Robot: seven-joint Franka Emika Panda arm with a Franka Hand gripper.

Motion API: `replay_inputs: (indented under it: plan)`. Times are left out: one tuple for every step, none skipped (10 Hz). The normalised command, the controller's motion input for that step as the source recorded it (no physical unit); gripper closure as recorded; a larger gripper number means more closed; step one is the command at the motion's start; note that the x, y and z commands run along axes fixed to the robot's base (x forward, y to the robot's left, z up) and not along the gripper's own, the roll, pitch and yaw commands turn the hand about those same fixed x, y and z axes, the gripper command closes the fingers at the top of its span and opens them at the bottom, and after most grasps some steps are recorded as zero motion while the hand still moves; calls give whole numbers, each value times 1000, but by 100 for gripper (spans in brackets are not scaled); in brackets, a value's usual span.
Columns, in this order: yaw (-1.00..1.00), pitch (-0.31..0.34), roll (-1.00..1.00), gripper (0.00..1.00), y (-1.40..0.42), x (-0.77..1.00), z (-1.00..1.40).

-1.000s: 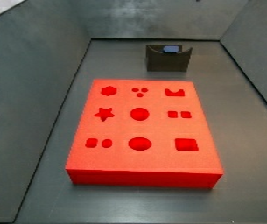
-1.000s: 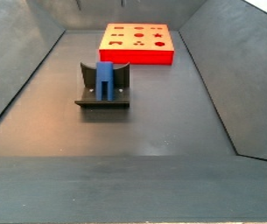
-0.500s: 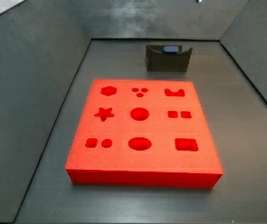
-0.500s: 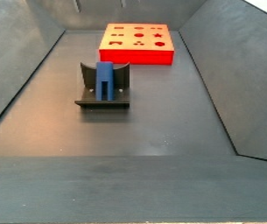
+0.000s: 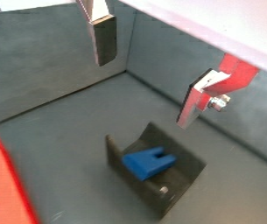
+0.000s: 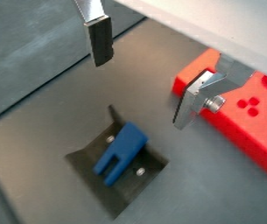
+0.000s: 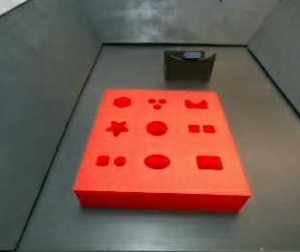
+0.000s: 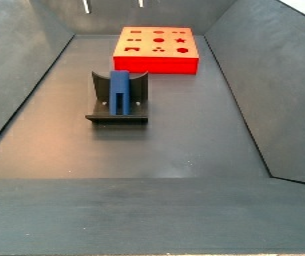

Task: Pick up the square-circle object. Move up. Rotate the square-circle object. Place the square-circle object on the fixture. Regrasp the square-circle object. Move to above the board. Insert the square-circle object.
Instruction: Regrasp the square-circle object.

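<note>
The square-circle object (image 8: 119, 90), a small blue two-pronged piece, stands in the notch of the dark fixture (image 8: 115, 116). Both wrist views look down on it: the blue piece (image 5: 147, 162) (image 6: 122, 153) sits in the fixture (image 5: 177, 188) (image 6: 91, 149). My gripper (image 5: 142, 93) (image 6: 142, 94) hangs well above it, open, with nothing between its fingers (image 5: 104, 39) (image 6: 101, 44). The red board (image 7: 159, 148) (image 8: 155, 64) lies flat on the floor, apart from the fixture (image 7: 188, 66), and its edge (image 6: 235, 131) (image 5: 1, 184) shows in both wrist views.
Sloping grey walls (image 8: 21, 70) (image 7: 34, 59) enclose the dark floor (image 8: 168, 140) on all sides. The board's recesses, among them a star (image 7: 115, 127) and circles (image 7: 156, 127), face up.
</note>
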Motion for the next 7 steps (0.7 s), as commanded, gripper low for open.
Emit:
replay_inputs:
  plan:
    - [22, -4, 1000, 0, -19, -12, 9]
    - [23, 1, 1000, 0, -21, -2, 6]
    - [26, 11, 1000, 0, -21, 17, 2]
    - [29, 20, 1000, 0, -19, 27, -4]
    - [32, 32, 1000, 0, -26, 38, -4]
    - [40, 53, 1000, 0, -28, 57, -6]
    - [48, 74, 1000, 0, -29, 73, -11]
